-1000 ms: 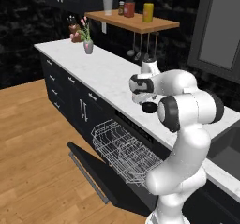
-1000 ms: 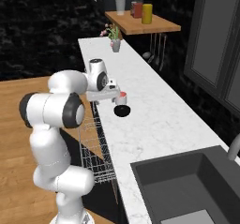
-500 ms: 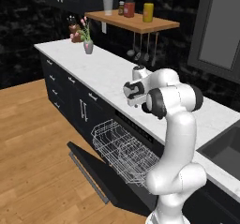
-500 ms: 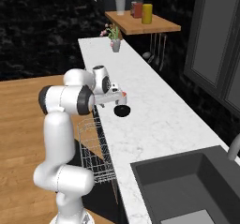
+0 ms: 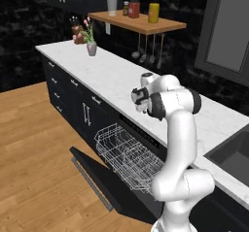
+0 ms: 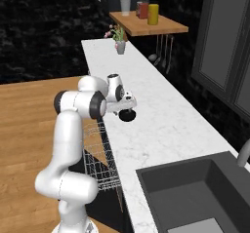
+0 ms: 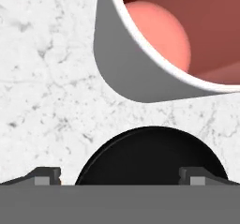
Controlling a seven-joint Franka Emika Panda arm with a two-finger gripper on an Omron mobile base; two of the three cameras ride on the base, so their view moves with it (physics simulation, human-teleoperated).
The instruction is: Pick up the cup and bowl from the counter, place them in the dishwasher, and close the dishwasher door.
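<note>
In the hand view the black bowl [image 7: 150, 157] lies on the white marble counter [image 7: 47, 78] at the bottom, between my widely spread fingertips [image 7: 47, 175]. My gripper [image 7: 121, 176] is open just above it. Close beyond the bowl stands the cup [image 7: 126, 73], pale grey outside and red inside. From the right base view the hand [image 6: 126, 103] hovers over the bowl [image 6: 128, 115] near the counter's front edge [image 6: 156, 125]. Below, the dishwasher door [image 5: 104, 182] lies dropped open and the white wire rack [image 5: 129, 156] is pulled out.
A grey vase with flowers [image 5: 91, 46] stands at the counter's far end. A wooden shelf [image 5: 136, 21] carries a tumbler and jars, with utensils hanging beneath. A dark sink [image 6: 195, 198] lies at the near right. Dark drawers [image 5: 68, 92] line the wooden floor.
The arm's elbow and upper links have swung round and risen, while the hand has come over the bowl. Bowl, cup and dishwasher have not moved.
</note>
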